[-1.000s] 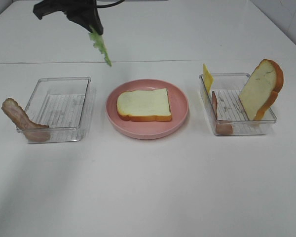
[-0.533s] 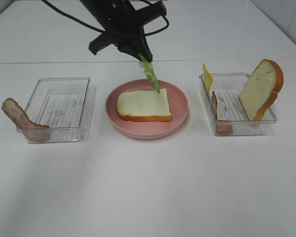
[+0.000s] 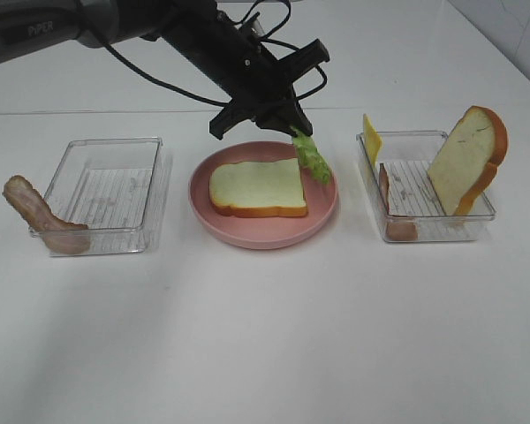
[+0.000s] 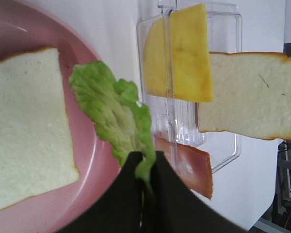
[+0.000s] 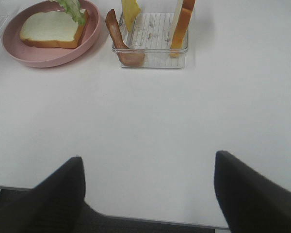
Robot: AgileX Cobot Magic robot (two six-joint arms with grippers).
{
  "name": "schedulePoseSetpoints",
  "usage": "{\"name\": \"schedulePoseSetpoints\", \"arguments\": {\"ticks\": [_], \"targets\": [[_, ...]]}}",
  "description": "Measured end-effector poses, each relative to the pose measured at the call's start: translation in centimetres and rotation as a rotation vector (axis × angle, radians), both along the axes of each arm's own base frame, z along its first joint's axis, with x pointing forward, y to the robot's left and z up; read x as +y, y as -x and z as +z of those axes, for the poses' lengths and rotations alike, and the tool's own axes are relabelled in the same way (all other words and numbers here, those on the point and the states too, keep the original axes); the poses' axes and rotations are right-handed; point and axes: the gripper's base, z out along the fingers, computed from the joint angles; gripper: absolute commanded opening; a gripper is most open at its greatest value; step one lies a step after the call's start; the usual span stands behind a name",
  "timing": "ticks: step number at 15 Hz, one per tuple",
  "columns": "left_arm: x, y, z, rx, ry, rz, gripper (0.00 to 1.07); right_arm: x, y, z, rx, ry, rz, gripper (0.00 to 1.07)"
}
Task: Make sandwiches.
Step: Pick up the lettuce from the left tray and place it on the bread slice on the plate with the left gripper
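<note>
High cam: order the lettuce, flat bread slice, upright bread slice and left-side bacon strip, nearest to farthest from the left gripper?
From the left gripper:
1. lettuce, pinched in it, above the pink plate.
2. flat bread slice, on that plate, centre.
3. upright bread slice, right tray.
4. bacon strip, far left, against the left tray.

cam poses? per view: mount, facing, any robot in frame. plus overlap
Exterior high: mounted high, looking down on the plate and the cheese tray; left arm reaches in from upper left, left tool shut on lettuce over the plate.
Left wrist: on the left arm, looking past the left tool at lettuce, plate and cheese tray.
Right wrist: on the right arm, low by the near edge of the table, facing plate and cheese tray; open right tool in the foreground.
Shared: all three show plate, lettuce, cheese tray.
</note>
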Motion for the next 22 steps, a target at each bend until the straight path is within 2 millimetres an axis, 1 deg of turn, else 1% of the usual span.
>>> {"name": "schedulePoseSetpoints", "arguments": {"ticks": [1,4,6,10,14,16,17,20,21,22], "targets": [[0.0,0.1,-0.9,0.025,-0.020,-0.020,0.00,0.0,0.0,0.0,0.000,0.000,0.000,0.73],[0.4,0.3,-1.3,0.020,-0.083,-0.049,0.00,0.0,0.0,0.0,0.000,0.000,0.000,0.73],[0.9,0.3,-1.7,0.011,-0.162,-0.079,0.00,0.0,0.0,0.0,0.000,0.000,0.000,0.73],[1.7,0.7,-2.2,0.026,-0.265,-0.124,0.00,0.0,0.0,0.0,0.000,0.000,0.000,0.73],[2.5,0.6,-2.6,0.025,-0.366,-0.118,0.00,0.0,0.0,0.0,0.000,0.000,0.000,0.73],[2.6,0.5,-2.6,0.016,-0.381,-0.116,0.04,0.0,0.0,0.0,0.000,0.000,0.000,0.73],[2.6,0.4,-2.6,0.003,-0.383,-0.111,0.12,0.0,0.0,0.0,0.000,0.000,0.000,0.73],[2.6,0.0,-2.6,-0.036,-0.385,-0.095,0.63,0.0,0.0,0.0,0.000,0.000,0.000,0.73],[2.7,0.0,-2.6,-0.037,-0.386,-0.095,0.68,0.0,0.0,0.0,0.000,0.000,0.000,0.73],[2.8,0.0,-2.6,-0.044,-0.407,-0.098,0.80,0.0,0.0,0.0,0.000,0.000,0.000,0.73]]}}
